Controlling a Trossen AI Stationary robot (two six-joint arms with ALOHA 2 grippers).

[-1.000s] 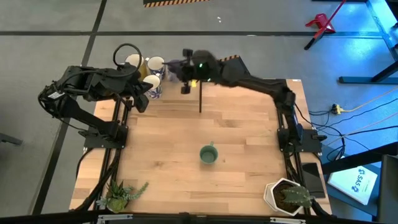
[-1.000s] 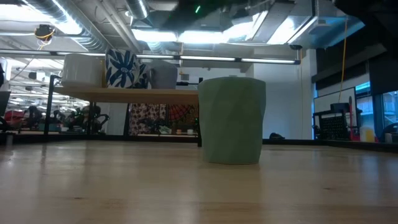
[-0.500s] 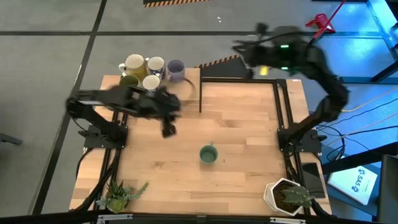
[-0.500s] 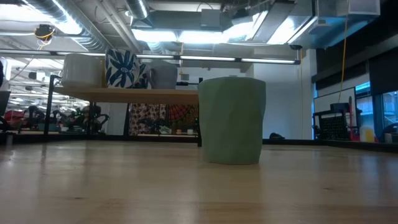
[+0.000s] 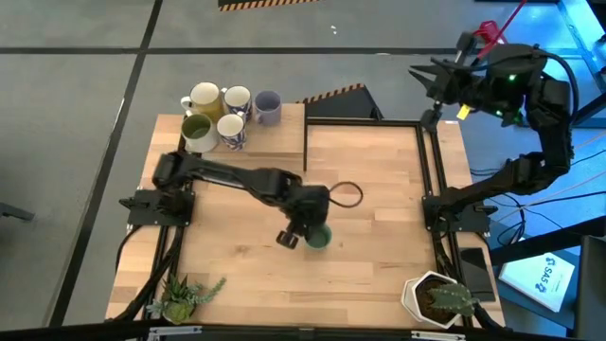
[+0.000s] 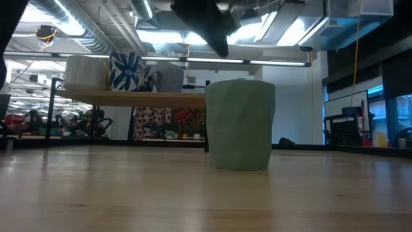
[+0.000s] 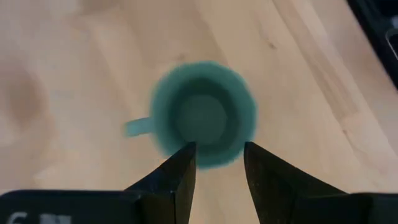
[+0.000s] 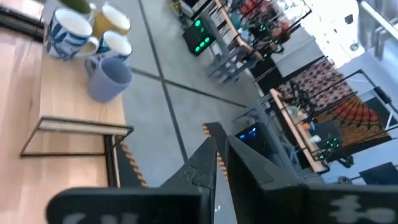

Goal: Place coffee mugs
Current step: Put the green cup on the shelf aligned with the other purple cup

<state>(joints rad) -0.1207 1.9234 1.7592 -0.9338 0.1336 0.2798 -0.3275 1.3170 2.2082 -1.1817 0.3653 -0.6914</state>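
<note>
Near the table's [image 5: 379,189] centre we see the sage green mug [image 5: 318,237] standing upright, apart from the five other mugs [image 5: 225,114] clustered on the far-left shelf at about eleven o'clock. Our left gripper [image 7: 219,163] hovers directly over it, fingers parted, gripping nothing. Our right gripper [image 8: 219,152] is raised off the table's far-right corner at one o'clock, its fingers nearly together and empty.

One mug [image 5: 319,237] stands alone near the middle of the worktop [image 5: 379,189], with the left hand [image 5: 305,230] directly over it. Five more mugs [image 5: 225,114] cluster at the 11 o'clock corner, well apart from it. A potted plant [image 5: 437,298] sits at 5 o'clock, a leafy sprig [image 5: 187,294] at 7 o'clock, and the right hand [image 5: 445,80] hangs beyond the 1 o'clock corner.
</note>
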